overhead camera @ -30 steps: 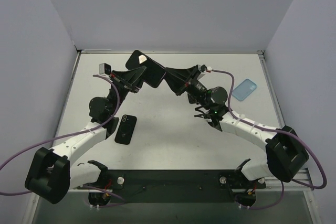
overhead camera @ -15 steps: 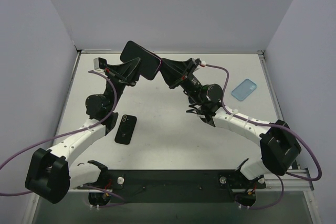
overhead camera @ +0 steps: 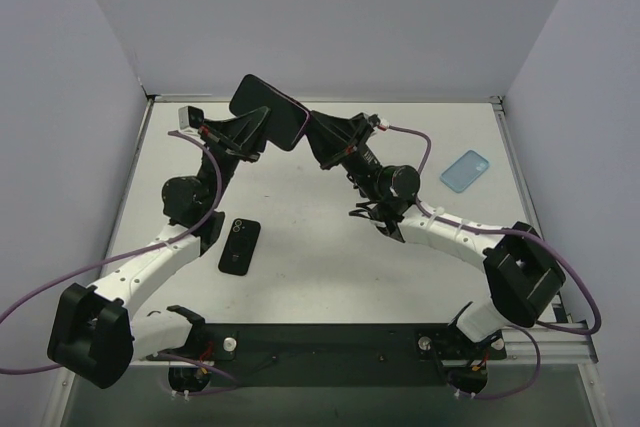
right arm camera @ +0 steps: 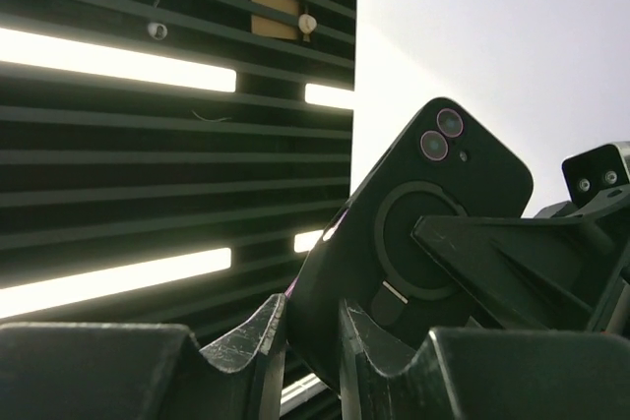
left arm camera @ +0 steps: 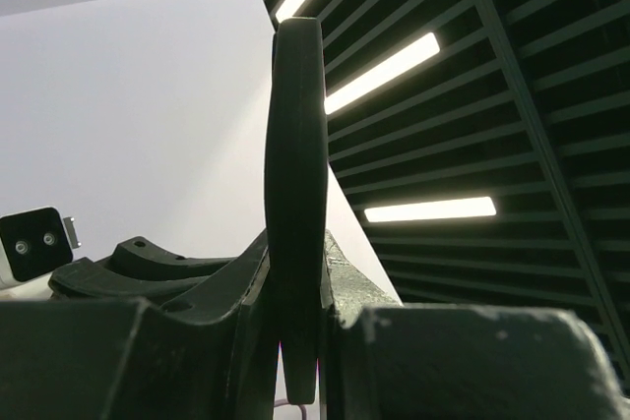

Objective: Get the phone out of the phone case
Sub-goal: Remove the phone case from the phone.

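Seen from above, a cased phone (overhead camera: 268, 110) in a black cover is held up in the air over the far part of the white table (overhead camera: 320, 247), a little left of the middle, tilted with its front turned upward. It is gripped from both sides: the left gripper (overhead camera: 260, 130) is closed narrowly on its left part and the right gripper (overhead camera: 312, 132) is closed narrowly on its right end, where a thin pink line can be seen along the edge. A second black phone (overhead camera: 240, 245) is lying flat on the table on the near left, beside the left arm and well apart from the raised one. A blue case (overhead camera: 465, 169) is lying at the far right of the table, untouched. In the left wrist view, the cased phone (left arm camera: 295, 184) is seen edge-on and upright, pinched between the two fingers (left arm camera: 241, 292) of the left gripper (left arm camera: 297, 287), with ceiling lights (left arm camera: 428, 209) behind it. In the right wrist view, the back of the cased phone (right arm camera: 413, 233) is shown with two lenses at its upper corner and a ring at its middle; its lower edge is clamped between the fingers (right arm camera: 264, 341) of the right gripper (right arm camera: 307, 341), while the left gripper (right arm camera: 512, 253) is pressed across the back from the right.
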Controlling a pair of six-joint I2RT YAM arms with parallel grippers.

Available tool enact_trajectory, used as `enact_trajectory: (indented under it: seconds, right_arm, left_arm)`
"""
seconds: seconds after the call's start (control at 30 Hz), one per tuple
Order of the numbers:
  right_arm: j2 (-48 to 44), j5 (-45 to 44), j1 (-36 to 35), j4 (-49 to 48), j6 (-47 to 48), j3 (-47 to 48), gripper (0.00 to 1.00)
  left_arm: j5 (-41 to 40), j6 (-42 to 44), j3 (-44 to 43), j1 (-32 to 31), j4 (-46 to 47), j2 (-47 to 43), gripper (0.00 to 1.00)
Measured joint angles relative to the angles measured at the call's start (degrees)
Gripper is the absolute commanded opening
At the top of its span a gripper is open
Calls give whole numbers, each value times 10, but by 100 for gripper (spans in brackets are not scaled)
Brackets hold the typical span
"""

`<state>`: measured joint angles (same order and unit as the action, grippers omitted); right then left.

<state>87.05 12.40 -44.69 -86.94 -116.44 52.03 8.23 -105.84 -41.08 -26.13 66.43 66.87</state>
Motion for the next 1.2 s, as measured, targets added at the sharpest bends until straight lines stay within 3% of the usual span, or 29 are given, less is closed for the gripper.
enact_trajectory:
  seconds: [0.5, 0.63, 0.8, 0.93, 1.2]
  right_arm:
    - [-19, -12, 16, -59, 25, -91, 0]
    - [-92, 21, 27, 98, 107, -80, 0]
    - [-154, 38, 30, 322, 232, -1, 0]
    - [-172, 48, 31, 467, 334, 62, 18]
    - [-175, 111, 42, 582, 455, 95, 26]
  left_arm:
    - [54, 23, -8, 0, -60, 0, 0]
    - [66, 26, -10, 1, -58, -3, 0]
    - [70, 31, -26, 7, -56, -9, 0]
    - [88, 41, -37, 11, -62, -10, 0]
    - [154, 60, -52, 14, -128, -10, 0]
